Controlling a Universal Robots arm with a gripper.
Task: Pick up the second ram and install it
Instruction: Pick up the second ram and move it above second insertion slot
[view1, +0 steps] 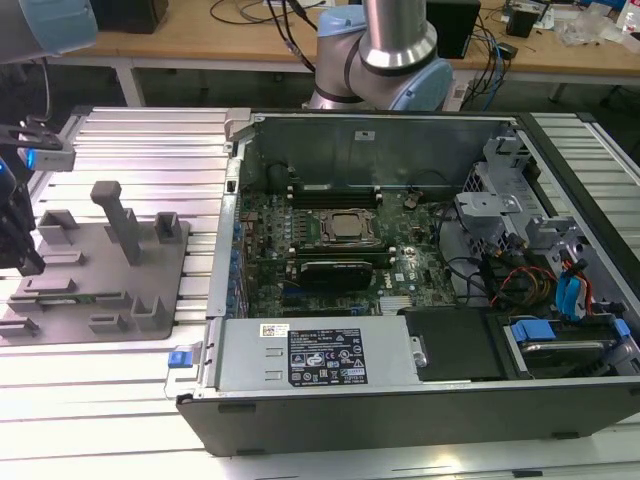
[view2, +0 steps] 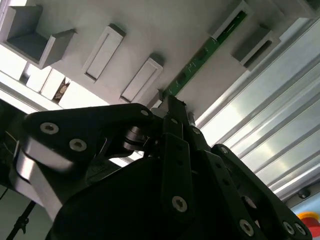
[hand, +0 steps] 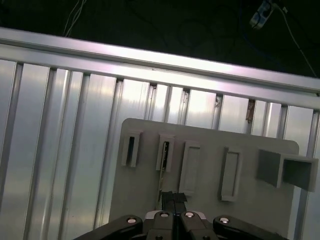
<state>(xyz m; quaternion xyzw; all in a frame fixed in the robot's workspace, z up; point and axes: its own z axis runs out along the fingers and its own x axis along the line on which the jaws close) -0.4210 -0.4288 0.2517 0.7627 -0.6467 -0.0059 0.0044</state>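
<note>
My claw (view2: 172, 106) is shut and empty at the near end of the second ram (view2: 201, 56), which sits in the grey fixture (view2: 165, 30). An end-only grip risks tilting and jamming.

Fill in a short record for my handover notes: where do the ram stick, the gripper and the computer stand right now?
ram: the second ram, a green stick, lies along the grey fixture plate, its far end at a holder block
gripper: the gripper is low over the plate, at the ram's near end
computer: the open case sits to the exterior view's right of the plate
task state: ram at the plate, not yet installed
</note>
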